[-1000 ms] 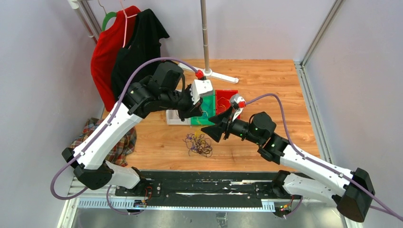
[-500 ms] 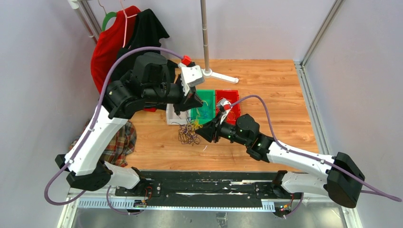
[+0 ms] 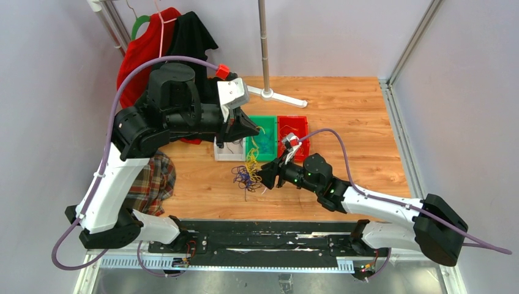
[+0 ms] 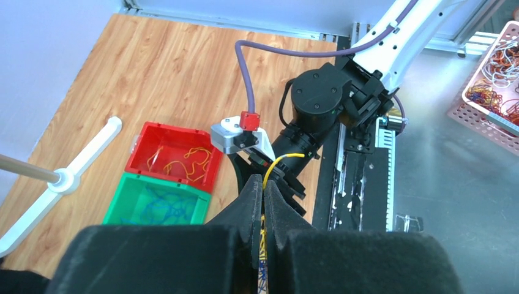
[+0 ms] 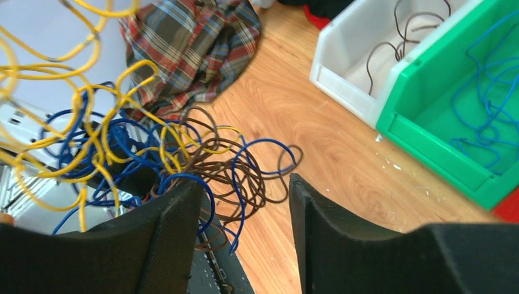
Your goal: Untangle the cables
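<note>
Cables [image 5: 202, 162] | tangled heap | near white bin [image 5: 343, 79], green bin [image 5: 428, 147], plaid cloth [image 5: 190, 43]

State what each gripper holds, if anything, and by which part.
The left gripper pinches a yellow cable near one end; the right gripper is open, holding nothing.

Top external: high above and behind the arm bases [image 3: 156, 228], tilted down over the whole table [image 3: 361, 110]; farthest view.
Left wrist: raised well above the wood, aimed down and toward the right wall, across the right arm [image 4: 318, 104].
Right wrist: low, very near the cables [image 5: 122, 153], facing left toward the plaid cloth [image 5: 190, 43].
Shared by all three: green bin [image 3: 266, 119].
Shared by top external and left wrist: red bin [image 3: 294, 118], pole stand [image 3: 284, 98].
Shared by top external and right wrist: white bin [image 3: 227, 158].
</note>
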`<state>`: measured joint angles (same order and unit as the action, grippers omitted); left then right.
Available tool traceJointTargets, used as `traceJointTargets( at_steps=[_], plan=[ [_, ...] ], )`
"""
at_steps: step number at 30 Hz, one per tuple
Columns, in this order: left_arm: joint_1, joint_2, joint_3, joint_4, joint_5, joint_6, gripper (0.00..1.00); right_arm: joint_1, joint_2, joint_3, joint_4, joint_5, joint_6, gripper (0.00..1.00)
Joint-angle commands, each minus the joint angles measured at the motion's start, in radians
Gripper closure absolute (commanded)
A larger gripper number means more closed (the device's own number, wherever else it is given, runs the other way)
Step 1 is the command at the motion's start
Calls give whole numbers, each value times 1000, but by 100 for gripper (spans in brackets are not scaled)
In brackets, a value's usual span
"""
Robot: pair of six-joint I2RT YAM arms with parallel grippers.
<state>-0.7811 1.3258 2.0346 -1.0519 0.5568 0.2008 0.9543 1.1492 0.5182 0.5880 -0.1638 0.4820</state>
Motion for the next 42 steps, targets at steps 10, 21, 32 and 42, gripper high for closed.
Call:
traceJointTargets(
  at_steps=[10, 21, 32, 42],
  plan=[
    [-4, -2, 13, 6, 25, 16, 100, 127, 68, 66, 158, 29, -7, 42],
    [-4, -5, 59, 7, 63, -2, 99, 132, 142, 54, 172, 166, -22, 84],
    [-4, 50, 346, 42, -158, 153, 100, 127, 129, -154, 48, 381, -57, 99],
    [-4, -145, 55, 704, -503, 293, 99, 127, 80, -217, -144, 536, -65, 99]
  ],
)
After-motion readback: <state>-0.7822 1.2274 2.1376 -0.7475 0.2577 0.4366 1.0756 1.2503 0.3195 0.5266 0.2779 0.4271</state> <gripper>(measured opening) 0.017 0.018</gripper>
